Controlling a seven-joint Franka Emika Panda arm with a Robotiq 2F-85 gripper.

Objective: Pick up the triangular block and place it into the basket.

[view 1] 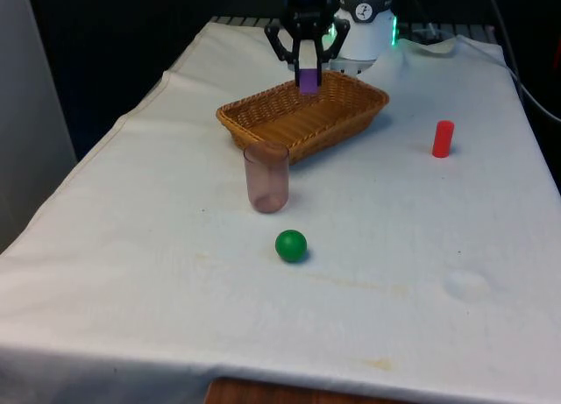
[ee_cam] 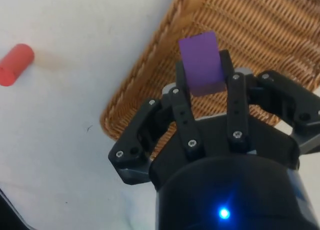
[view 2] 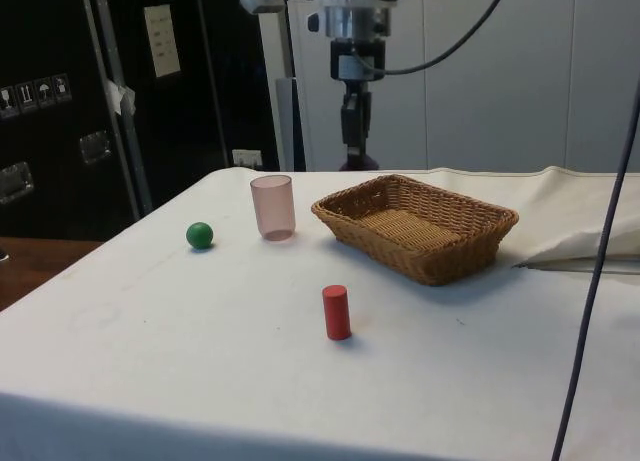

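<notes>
Pink tumbler [view 1: 266, 177] upright; green ball [view 1: 291, 245] near it; red cylinder [view 1: 443, 138] upright, well apart.

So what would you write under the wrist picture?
Gripper holds the purple block above the basket.

Cup [view 1: 266, 177] before basket [view 1: 263, 115]; ball [view 1: 291, 245] nearer.
</notes>
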